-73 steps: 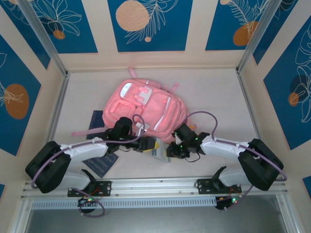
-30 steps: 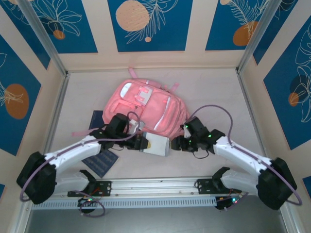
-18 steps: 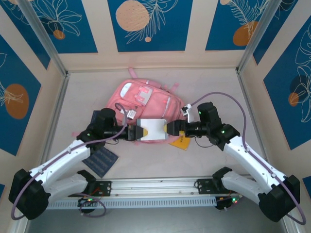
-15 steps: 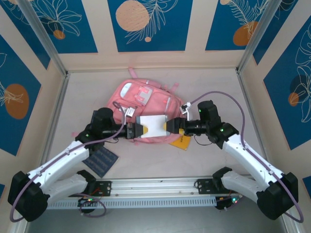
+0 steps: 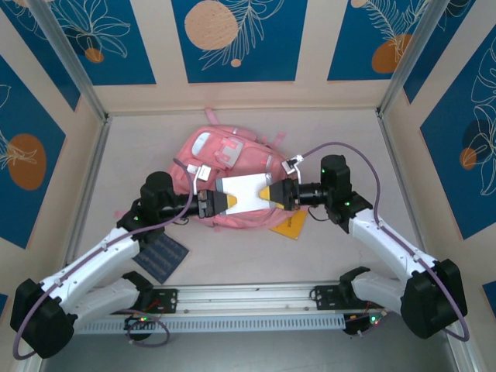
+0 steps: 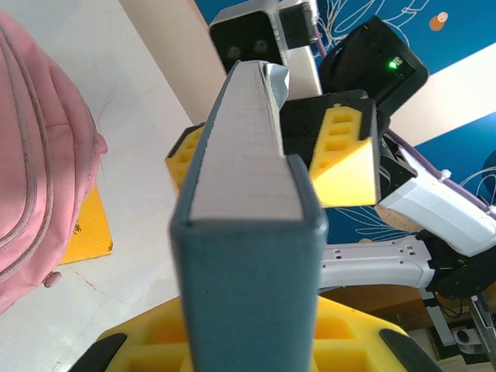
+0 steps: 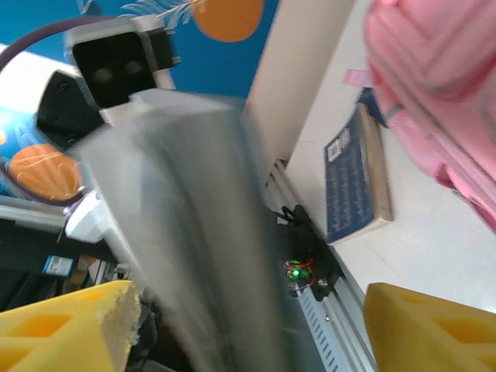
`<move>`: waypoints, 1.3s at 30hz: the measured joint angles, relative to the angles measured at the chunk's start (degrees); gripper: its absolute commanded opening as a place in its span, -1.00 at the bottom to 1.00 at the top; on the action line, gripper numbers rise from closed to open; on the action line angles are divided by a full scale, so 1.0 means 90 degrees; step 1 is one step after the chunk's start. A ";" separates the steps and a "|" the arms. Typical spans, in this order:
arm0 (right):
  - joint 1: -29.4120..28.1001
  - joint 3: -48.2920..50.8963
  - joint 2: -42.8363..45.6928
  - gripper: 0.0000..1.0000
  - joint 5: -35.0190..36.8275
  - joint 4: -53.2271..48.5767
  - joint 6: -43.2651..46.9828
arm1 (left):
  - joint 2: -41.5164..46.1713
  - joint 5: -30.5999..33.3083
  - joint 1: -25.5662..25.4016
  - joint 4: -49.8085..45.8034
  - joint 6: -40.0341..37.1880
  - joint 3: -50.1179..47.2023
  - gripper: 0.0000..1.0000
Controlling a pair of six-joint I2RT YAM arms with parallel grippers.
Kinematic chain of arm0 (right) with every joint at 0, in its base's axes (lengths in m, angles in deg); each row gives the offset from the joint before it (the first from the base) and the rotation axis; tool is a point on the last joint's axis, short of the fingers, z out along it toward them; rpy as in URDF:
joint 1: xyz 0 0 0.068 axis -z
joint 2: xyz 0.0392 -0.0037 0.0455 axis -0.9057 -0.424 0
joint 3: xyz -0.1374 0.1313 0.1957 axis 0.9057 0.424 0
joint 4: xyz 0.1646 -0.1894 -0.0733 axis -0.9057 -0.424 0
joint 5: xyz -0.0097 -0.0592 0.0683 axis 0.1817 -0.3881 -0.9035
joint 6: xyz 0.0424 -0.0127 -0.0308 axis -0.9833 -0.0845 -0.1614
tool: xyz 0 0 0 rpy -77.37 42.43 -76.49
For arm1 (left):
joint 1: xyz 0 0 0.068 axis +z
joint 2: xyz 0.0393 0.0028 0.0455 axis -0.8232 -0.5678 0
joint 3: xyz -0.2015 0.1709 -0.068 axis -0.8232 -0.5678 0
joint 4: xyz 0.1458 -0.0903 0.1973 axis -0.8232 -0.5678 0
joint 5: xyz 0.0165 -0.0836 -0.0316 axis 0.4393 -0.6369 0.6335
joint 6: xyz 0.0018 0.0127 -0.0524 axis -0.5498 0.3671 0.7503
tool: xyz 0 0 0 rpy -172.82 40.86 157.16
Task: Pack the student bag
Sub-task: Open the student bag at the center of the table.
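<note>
Packing target: student bag (image 5: 252,155) lies flat mid-tabletop (image 5: 341,147), front pockets up, handle end toward the far wall.
Bag axis: roughly far-to-near, slightly skewed.
Bag opening: can't tell from the views whether any zip is open.
Item in transit: book (image 5: 242,192), pale cover up, in the air directly above the middle of the bag.
Book axis: left-right, crosswise to the bag, spanning the gap between the two arms.
Key relation: bag sits straight under the book, but my read is the next move is a handover to the right gripper, not a drop into the bag.
Left gripper (image 5: 219,201): narrow, clamped on the book's left end; left wrist view shows the spine pinched between the yellow fingers.
Right gripper (image 5: 267,192): wide, straddling the book's right end; right wrist view shows a clear gap to one finger, so not clamped.
Nearer arm: about equal, both meet over the bag; only the left carries the load.
Around the bag: yellow booklet (image 5: 288,226) on the tabletop, touching the bag's near-right edge; dark blue book (image 5: 163,252) near-left, just beside the left arm.
Change, half a second: book hardly moved, already over the bag.
Change, one second: right gripper was already at the book's end, now open wider.
</note>
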 measured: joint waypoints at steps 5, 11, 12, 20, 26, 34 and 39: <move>-0.0138 0.0015 0.0121 -0.10 -0.0141 0.0444 -0.0163 | -0.0017 -0.0078 -0.0002 0.0146 0.0112 -0.0036 -1.00; -0.0141 0.0056 0.0131 -0.55 -0.0017 0.0500 -0.0228 | -0.0058 -0.0170 0.0000 0.0389 0.0236 -0.0039 -1.00; -0.0136 0.0061 0.0131 -0.60 -0.0012 0.0508 -0.0245 | -0.0058 -0.0170 0.0000 0.0393 0.0245 -0.0039 -1.00; 0.0049 0.0109 0.0376 -0.90 0.0236 0.0231 -0.0175 | -0.0126 0.0034 0.0015 -0.0039 -0.0005 0.0000 0.08; 0.0593 0.0104 0.1112 -0.94 0.1732 -0.1411 0.0345 | -0.0602 0.0755 0.0017 -0.1345 -0.0546 0.0554 0.25; 0.0925 0.0015 0.1557 -0.94 0.3747 -0.3548 0.1047 | -0.2127 0.2263 0.0017 -0.3269 -0.1724 0.2108 0.30; 0.0925 -0.0321 0.1719 -0.95 0.5085 -0.4668 0.1447 | -0.3650 0.2492 -0.0080 -0.3905 -0.2305 0.3451 0.31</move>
